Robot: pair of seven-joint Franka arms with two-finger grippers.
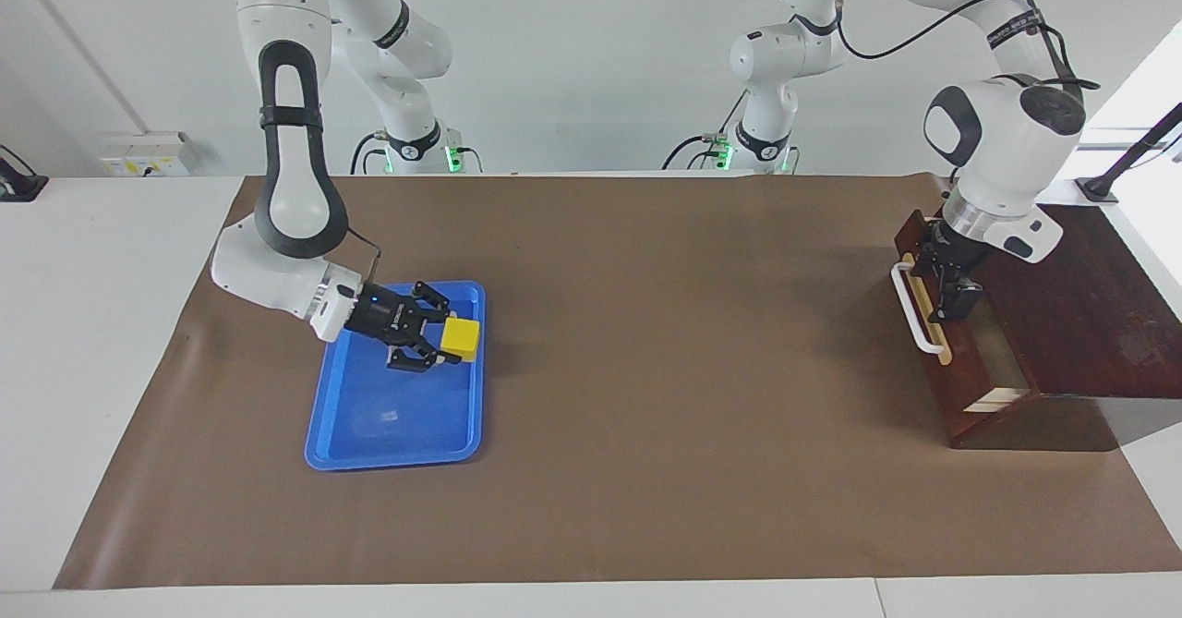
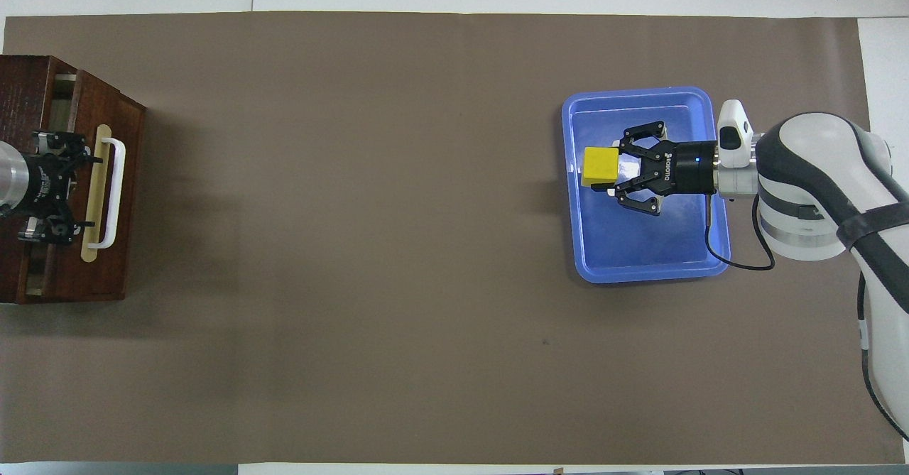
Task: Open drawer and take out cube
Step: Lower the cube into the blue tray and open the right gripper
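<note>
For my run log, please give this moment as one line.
drawer: open | right pincer: shut on cube, over tray | left pincer: over drawer, at handle

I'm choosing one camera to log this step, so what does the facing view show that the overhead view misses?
Only the facing view shows both arms' bases, the left arm's elbow and wrist above the drawer, and the pale inside of the pulled-out drawer. Only the overhead view shows the white handle front-on with the left gripper just inside it, over the drawer. Both show the right gripper holding the yellow cube over the blue tray, on the brown mat.
</note>
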